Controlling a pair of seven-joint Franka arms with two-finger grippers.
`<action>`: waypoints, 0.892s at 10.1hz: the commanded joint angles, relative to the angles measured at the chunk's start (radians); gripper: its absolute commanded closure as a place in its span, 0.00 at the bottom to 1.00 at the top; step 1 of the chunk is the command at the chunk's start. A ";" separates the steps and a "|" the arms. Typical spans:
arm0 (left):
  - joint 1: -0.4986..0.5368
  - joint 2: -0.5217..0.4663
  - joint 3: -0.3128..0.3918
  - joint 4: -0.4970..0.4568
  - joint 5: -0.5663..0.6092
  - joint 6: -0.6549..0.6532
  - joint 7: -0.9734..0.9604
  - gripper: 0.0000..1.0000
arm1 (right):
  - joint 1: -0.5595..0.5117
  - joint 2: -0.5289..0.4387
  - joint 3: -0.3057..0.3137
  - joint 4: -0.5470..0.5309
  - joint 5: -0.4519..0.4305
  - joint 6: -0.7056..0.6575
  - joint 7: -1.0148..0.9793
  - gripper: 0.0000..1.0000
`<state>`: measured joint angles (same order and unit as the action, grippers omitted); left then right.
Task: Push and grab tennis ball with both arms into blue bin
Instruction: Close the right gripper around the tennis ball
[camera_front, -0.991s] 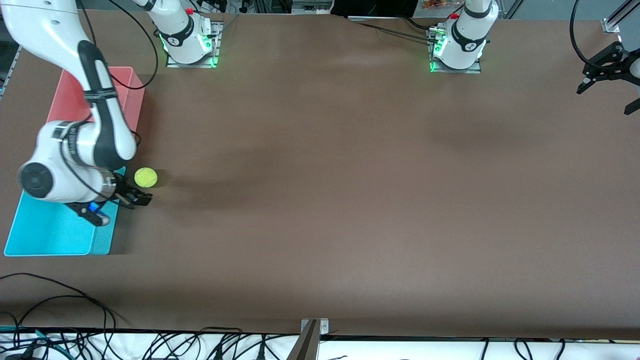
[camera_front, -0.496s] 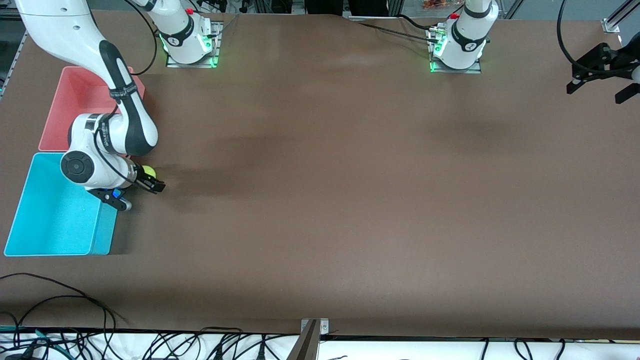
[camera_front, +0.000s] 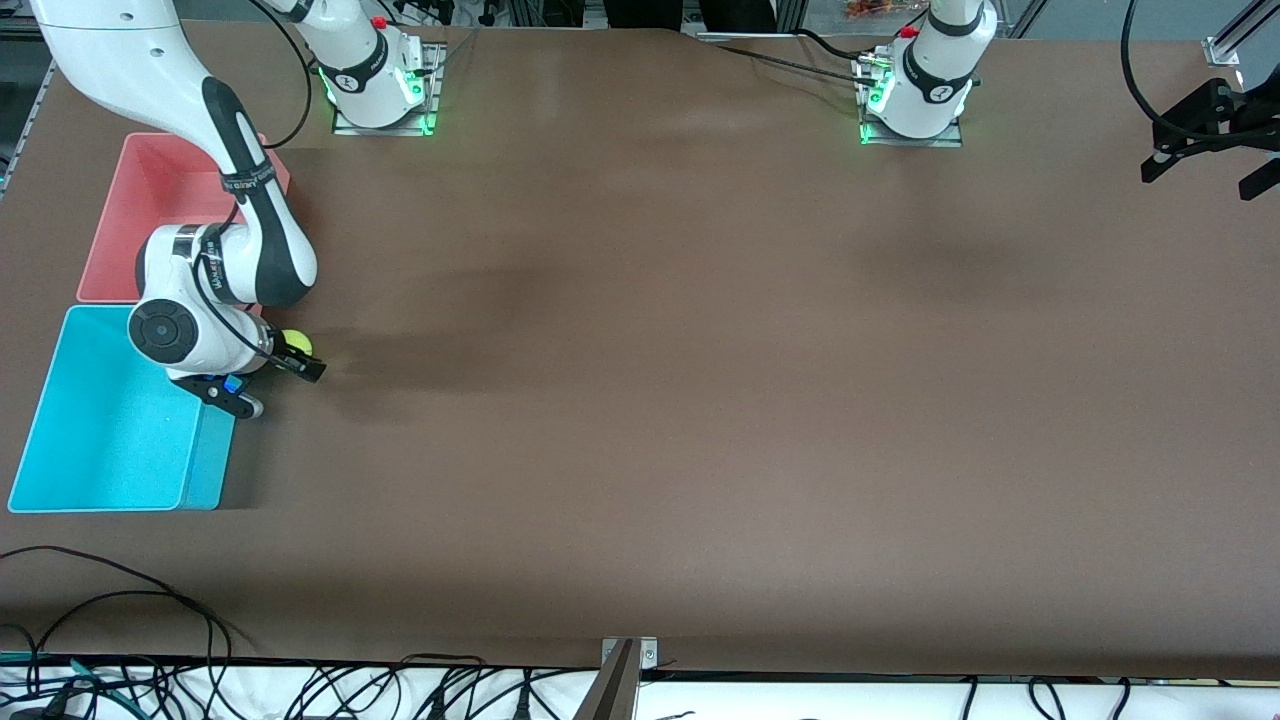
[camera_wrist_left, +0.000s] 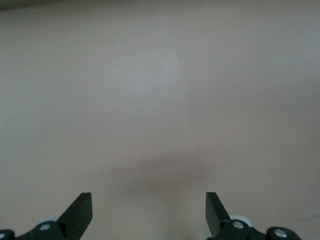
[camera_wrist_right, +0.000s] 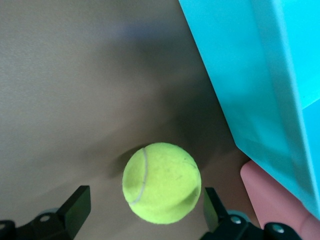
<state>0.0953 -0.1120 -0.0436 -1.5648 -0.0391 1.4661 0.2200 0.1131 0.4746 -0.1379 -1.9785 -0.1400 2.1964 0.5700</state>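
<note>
The right pincer (camera_wrist_right: 142, 210), released, straddled the tennis ball (camera_wrist_right: 161, 182) low in frame; closing squarely would suit before lifting toward the blue bin (camera_wrist_right: 240, 85); the left pincer (camera_wrist_left: 149, 215) waited released

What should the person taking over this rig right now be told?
Right gripper: open, down at the table, fingers either side of the tennis ball, not yet closed on it.
Left gripper: open, waiting over the left arm's end of the table.
Ball: on the table beside the blue bin, near its corner next to the pink bin.
Done: ball brought up to the bin.
Left: grasp, lift, drop into the blue bin.
</note>
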 joint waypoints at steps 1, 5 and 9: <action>-0.003 0.006 -0.002 0.026 0.005 -0.024 -0.010 0.00 | 0.013 -0.010 -0.006 -0.033 -0.041 0.029 0.033 0.00; -0.008 0.006 -0.002 0.026 0.005 -0.032 -0.005 0.00 | 0.011 0.007 -0.006 -0.039 -0.049 0.037 0.031 0.58; -0.008 0.012 -0.002 0.032 0.005 -0.030 -0.004 0.00 | 0.013 -0.008 -0.003 -0.017 -0.058 0.026 0.034 0.81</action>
<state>0.0933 -0.1120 -0.0500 -1.5644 -0.0392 1.4546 0.2200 0.1187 0.4862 -0.1380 -1.9954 -0.1753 2.2139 0.5816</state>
